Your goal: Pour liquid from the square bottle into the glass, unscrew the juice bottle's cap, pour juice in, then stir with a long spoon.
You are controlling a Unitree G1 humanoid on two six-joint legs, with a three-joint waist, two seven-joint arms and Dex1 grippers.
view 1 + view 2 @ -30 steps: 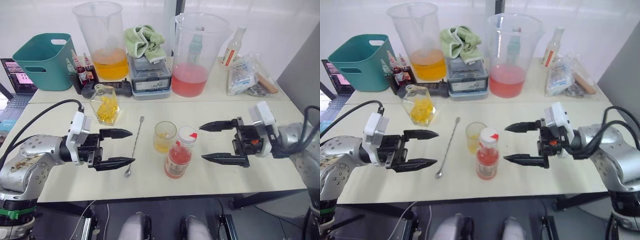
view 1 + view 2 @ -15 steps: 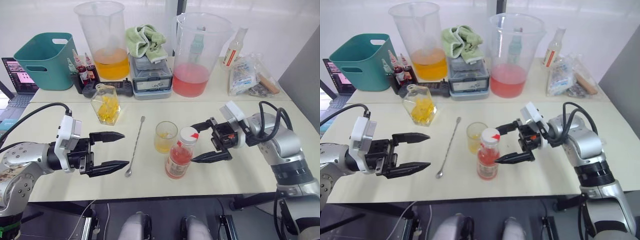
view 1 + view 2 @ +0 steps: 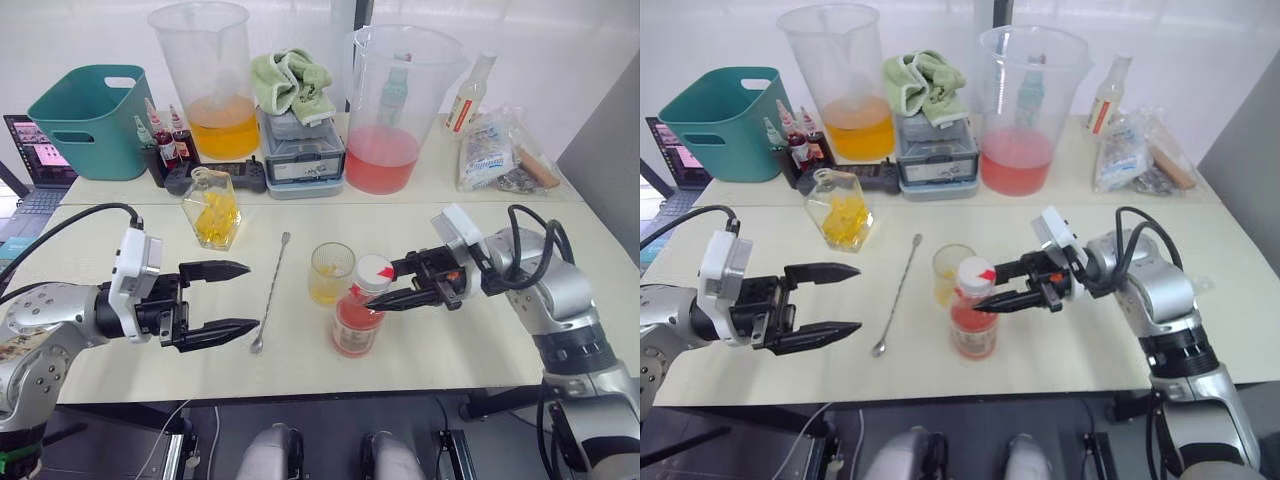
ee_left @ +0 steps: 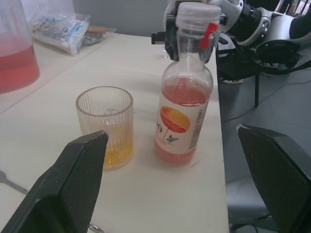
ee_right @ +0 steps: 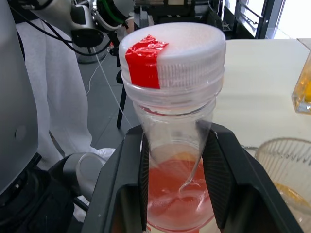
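Head stereo looks down the table (image 3: 300, 370); both wrist cameras closely face the juice bottle (image 4: 185, 104).

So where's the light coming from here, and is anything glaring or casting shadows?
Left eye view: the light is even, the wall behind the pink jug is bright white, and there are only faint soft shadows on the table. Right wrist view: a window glares in one corner and the cap is nearly washed out. Left wrist view: the juice bottle has just a small soft shadow at its base.

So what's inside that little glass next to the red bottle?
The glass holds a shallow layer of yellow liquid at the bottom; above that it looks empty. The juice bottle stands beside it, cap on.
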